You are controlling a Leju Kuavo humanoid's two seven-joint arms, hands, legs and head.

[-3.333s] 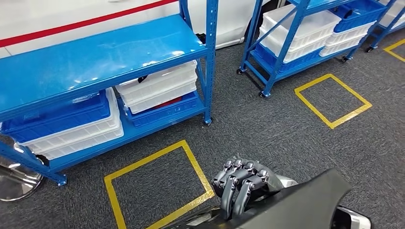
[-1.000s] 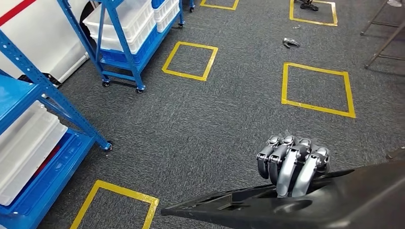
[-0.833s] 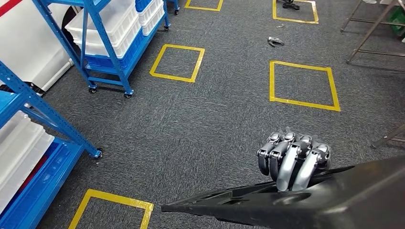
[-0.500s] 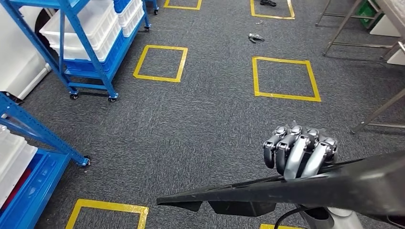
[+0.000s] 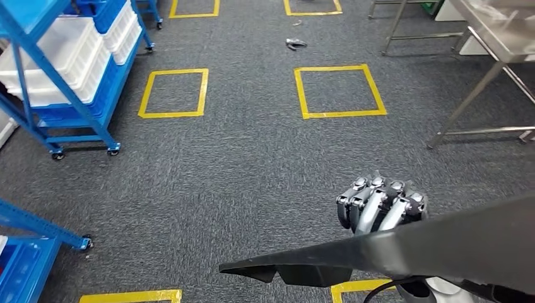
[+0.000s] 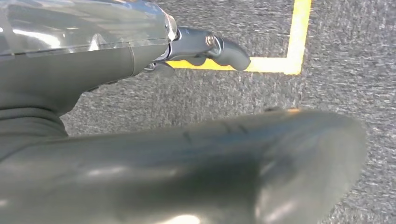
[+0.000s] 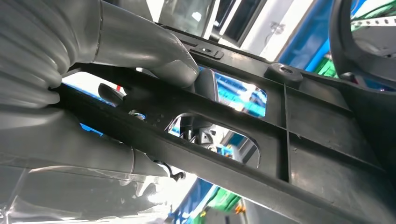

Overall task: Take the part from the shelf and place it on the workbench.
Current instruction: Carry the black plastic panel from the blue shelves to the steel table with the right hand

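I am carrying a large black plastic part low in front of me in the head view. My right hand grips its upper edge, fingers curled over the rim. In the right wrist view the thick thumb of that hand presses on the part's ribbed inner side. In the left wrist view my left hand shows its cover and an extended thumb; whether it holds the part is hidden. The steel workbench stands at the far right.
A blue wheeled shelf with white crates stands at the left, and another blue shelf's corner lies nearer. Yellow taped squares mark the grey carpet. A small dark object lies on the floor far ahead. Workbench legs reach the floor.
The camera has turned right: the shelves slid off to the left and the steel workbench came into view at the upper right. My right hand keeps its grip on the black part.
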